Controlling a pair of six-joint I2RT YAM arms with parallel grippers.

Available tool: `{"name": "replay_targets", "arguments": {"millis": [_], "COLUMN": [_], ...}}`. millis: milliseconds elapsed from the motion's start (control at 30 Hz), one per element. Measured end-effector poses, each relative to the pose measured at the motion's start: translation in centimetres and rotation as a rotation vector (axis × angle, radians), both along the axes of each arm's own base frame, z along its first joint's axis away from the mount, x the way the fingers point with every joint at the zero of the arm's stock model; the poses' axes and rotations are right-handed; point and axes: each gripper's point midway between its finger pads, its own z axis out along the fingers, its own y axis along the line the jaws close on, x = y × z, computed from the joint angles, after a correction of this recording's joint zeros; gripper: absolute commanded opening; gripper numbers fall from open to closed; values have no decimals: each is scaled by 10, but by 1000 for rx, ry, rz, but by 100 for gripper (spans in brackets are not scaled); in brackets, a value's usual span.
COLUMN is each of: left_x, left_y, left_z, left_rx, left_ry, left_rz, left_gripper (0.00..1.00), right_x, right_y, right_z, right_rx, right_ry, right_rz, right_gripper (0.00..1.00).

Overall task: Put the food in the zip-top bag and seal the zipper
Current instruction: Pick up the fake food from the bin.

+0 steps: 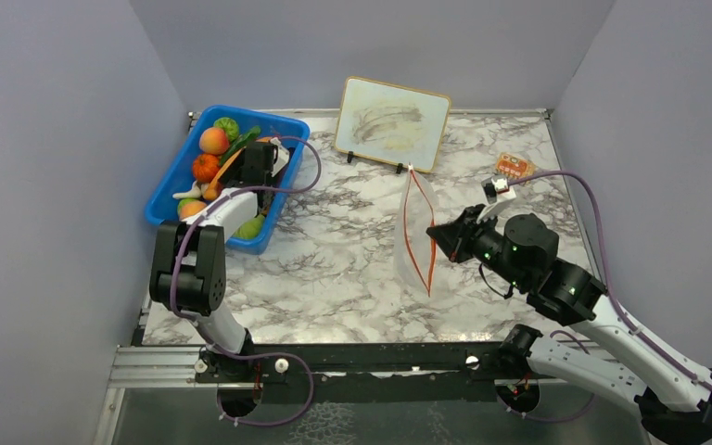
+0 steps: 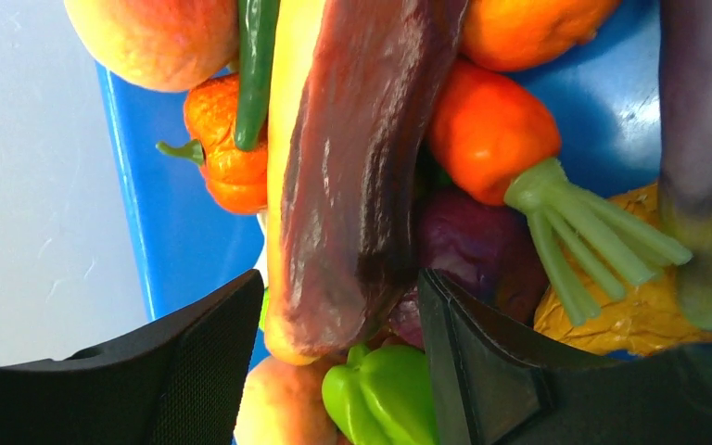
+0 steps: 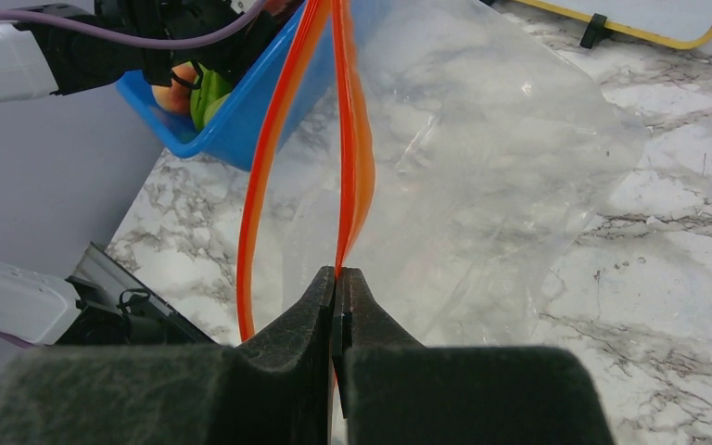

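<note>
The food lies piled in a blue bin [image 1: 261, 113]: peach [image 2: 153, 37], carrot [image 2: 487, 130], green pepper [image 2: 385, 389], purple piece [image 2: 473, 246]. On top is a long reddish-brown meat slice [image 2: 352, 167]. My left gripper [image 2: 338, 306] reaches down into the bin, open, one finger close on each side of the slice's near end. The clear zip-top bag [image 1: 413, 236] stands at mid-table with its mouth gaping. My right gripper [image 3: 336, 273] is shut on one side of the orange-red zipper [image 3: 352, 139]; the other side bows away to the left.
A framed whiteboard [image 1: 392, 120] leans on a stand at the back wall. A small orange packet [image 1: 514, 166] lies at the back right. The bin [image 3: 241, 130] sits at the table's left edge against the grey wall.
</note>
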Motion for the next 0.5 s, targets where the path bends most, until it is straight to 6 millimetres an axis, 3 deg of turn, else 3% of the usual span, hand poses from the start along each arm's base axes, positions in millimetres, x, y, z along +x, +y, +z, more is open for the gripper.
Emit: {"name": "replay_targets", "arguments": {"millis": [233, 500], "left_x": [13, 20], "left_y": [-3, -2], "left_z": [-12, -26], "left_rx": [-2, 3], "left_ry": [-9, -1], "left_rz": [-23, -29], "left_gripper": [66, 55], "right_x": [2, 6], "right_y": [3, 6], "right_z": [-5, -13], "right_rx": [-15, -37], "right_ry": [14, 33], "right_rz": [0, 0], "right_gripper": [1, 1]}}
